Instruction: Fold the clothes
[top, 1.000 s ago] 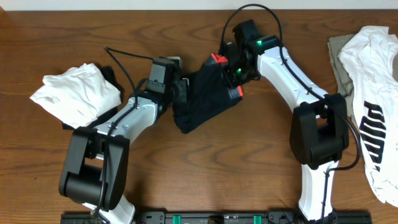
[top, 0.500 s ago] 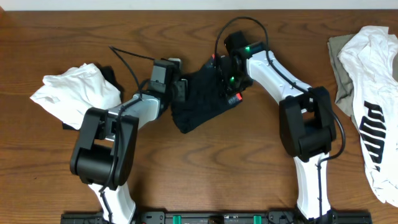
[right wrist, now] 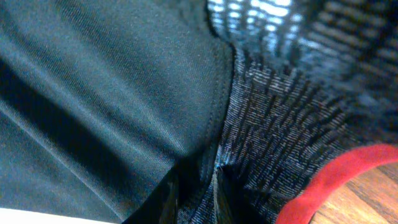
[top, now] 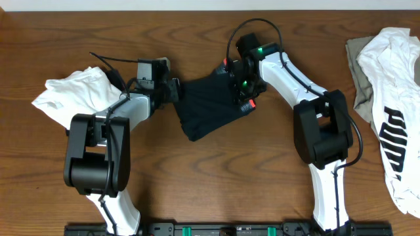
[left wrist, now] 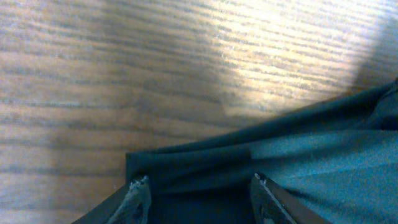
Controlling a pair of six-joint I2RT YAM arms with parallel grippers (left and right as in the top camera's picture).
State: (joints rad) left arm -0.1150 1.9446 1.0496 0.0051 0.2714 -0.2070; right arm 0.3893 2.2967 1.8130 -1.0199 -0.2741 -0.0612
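The black pants (top: pixel 207 108) lie bunched in a rough wedge in the middle of the wooden surface (top: pixel 230 170), between the two arms. The left hand (top: pixel 172 92) sits at the garment's left corner; in its wrist view its fingers (left wrist: pixel 140 194) stand spread apart, with the folded hem of the dark cloth lying between them and bare wood beyond. The right hand (top: pixel 241 82) is at the garment's upper right edge, its fingers (right wrist: pixel 169 196) drawn close and pinching a fold of black fabric just beside the grey knit waistband (right wrist: pixel 280 124) with its red trim. A crumpled white top (top: pixel 79 98) lies at the left of the surface. At the far right, a white top with black PUMA print (top: pixel 394 98) lies partly over a beige piece (top: pixel 359 72).
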